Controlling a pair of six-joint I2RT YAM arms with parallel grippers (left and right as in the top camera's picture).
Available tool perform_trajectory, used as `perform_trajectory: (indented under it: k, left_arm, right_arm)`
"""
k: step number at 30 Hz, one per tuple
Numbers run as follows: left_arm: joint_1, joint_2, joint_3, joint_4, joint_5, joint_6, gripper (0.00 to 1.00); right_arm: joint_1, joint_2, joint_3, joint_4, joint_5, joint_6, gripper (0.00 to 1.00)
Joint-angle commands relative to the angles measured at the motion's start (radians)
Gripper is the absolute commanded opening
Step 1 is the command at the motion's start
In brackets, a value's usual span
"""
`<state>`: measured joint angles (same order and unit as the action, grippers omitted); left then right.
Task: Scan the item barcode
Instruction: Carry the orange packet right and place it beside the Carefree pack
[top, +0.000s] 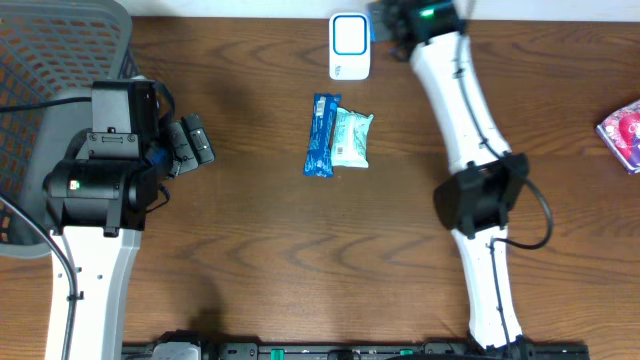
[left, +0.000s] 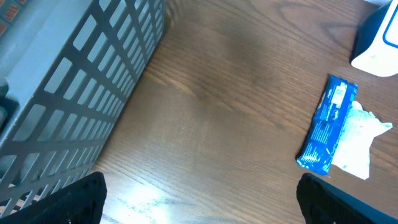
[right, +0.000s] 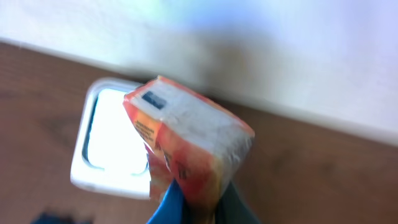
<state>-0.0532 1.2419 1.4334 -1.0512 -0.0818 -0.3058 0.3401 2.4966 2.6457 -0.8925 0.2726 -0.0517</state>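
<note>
Hold the packet (right: 186, 146) firm in the right gripper (right: 194, 208), jaws clamped on its lower end, up at the far edge of the bench (top: 250, 250) just beside the scanner (right: 109, 140). Turn the wrist slowly to present each face squarely to the lit window. Cannot place the barcode from the blurred print, so try the pale end with its dark patch first, then the orange sides. Avoid tilting far enough to throw glare off the wrapper or to put a finger between code and window. Bring it near without touching, to avoid shoving what looks like a light box along the wood. Pause on each face rather than sweeping past. Grip no harder than needed, judging by the soft, crumpled look of the wrapper. Leave the left gripper (top: 192, 143) near the basket (top: 60, 60), jaws wide apart on nothing, well apart from the bar (top: 321, 135) and pouch (top: 352, 138) lying side by side mid-bench.
</note>
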Motion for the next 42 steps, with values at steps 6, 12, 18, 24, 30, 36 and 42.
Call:
perform_trajectory:
  k: [6,12,18,24,30,36,42]
  left_arm:
    - [0.003,0.004,0.011,-0.004,-0.009,0.013,0.98]
    - [0.003,0.004,0.01,-0.004,-0.009,0.013,0.98]
    - [0.003,0.004,0.011,-0.004,-0.008,0.013,0.98]
    - [0.003,0.004,0.011,-0.004,-0.009,0.013,0.98]
    - [0.003,0.004,0.011,-0.004,-0.009,0.013,0.98]
    - [0.003,0.004,0.011,-0.004,-0.009,0.013,0.98]
    - [0.003,0.004,0.011,-0.004,-0.009,0.013,0.98]
  right_arm:
    - [0.114,0.01,-0.169,0.26,0.273,-0.34,0.01]
    - [0.137,0.01,-0.24,0.329,0.309,-0.473,0.01]
    - [0.132,0.002,-0.23,0.327,0.415,-0.381,0.01]
    - [0.068,-0.069,-0.219,0.246,0.484,-0.238,0.01]
    - [-0.131,-0.17,-0.219,-0.017,0.352,0.018,0.01]
    - [-0.357,-0.174,-0.221,-0.245,0.219,0.116,0.01]
    - [-0.544,-0.143,-0.225,-0.307,0.098,0.213,0.01]
